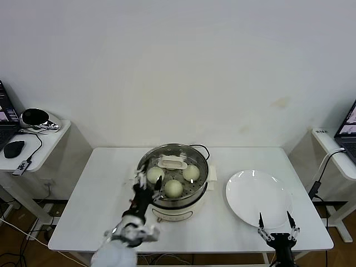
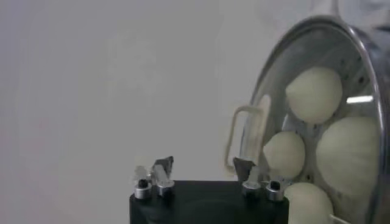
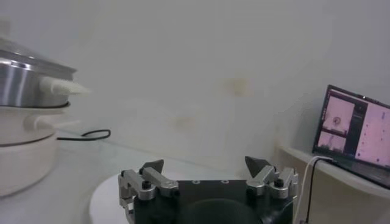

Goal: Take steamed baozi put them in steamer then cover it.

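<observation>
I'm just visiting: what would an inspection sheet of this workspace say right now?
Surface: white table, bare around the pot.
Job's things: steamer mid-table; baozi inside, four in the left wrist view; glass cover on top.
Clutter: white plate beside the steamer.
Grippers: left gripper open at the steamer's near-left rim; right gripper open over the plate's near edge.
Cables: black cord behind the steamer.
Surroundings: side tables, laptop at right.

Cream-white baozi [image 1: 174, 188], shiny silver steamer [image 1: 146, 164], white plate [image 1: 258, 197], white table [image 1: 100, 192], black claws
</observation>
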